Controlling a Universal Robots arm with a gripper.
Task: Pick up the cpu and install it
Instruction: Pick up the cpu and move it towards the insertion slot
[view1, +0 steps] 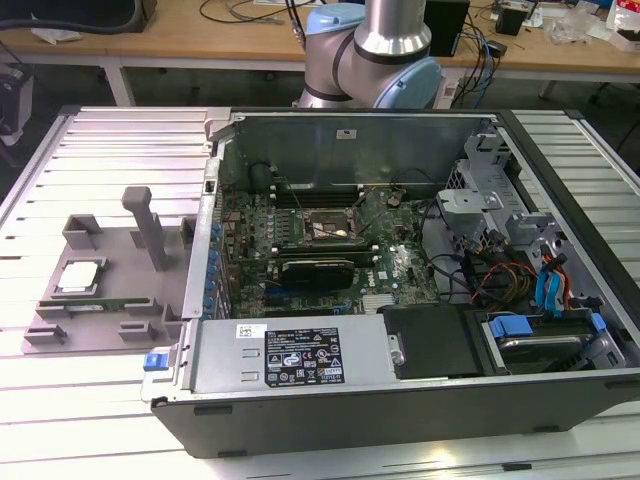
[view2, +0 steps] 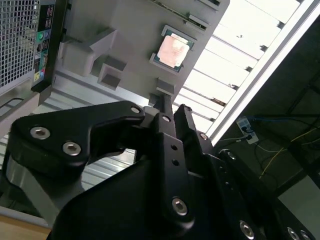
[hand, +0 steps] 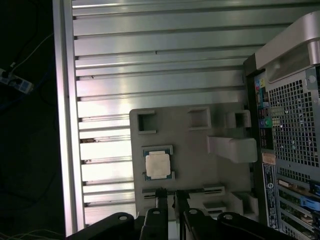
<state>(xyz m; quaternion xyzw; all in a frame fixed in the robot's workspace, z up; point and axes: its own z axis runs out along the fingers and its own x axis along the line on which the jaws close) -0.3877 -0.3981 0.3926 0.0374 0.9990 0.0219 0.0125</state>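
1. As we look over the scene, we find the counter (view1: 120, 150), a broad surface of silver ribbed slats, carrying everything else. Both wrist views show it too.
2. On it lies an opened computer case (view1: 400, 400) with its side panel off. It takes up the middle of the exterior view and reaches to the exterior view's right.
3. Behind the case we see the arm (view1: 385, 50), with its grey and pale blue joint at the far edge of the counter.
4. Inside the case lies a green motherboard (view1: 390, 265), and on it a black square socket frame (view1: 325, 228) stands out.
5. Just beside the case, on the exterior view's left, sits a grey fixture tray (view1: 120, 270) with raised blocks and one upright post (view1: 150, 225).
6. In both wrist views we see the black tool (hand: 170, 191) hovering above the tray's edge and clear of it. Its two fingers (hand: 161, 194) stand slightly apart with a narrow gap, and we see nothing between them.
7. In a square recess of the tray rests the cpu (view1: 80, 277). It lies flat with its shiny metal top up, near the tool's tips but not touching them. It is well apart from the socket frame.
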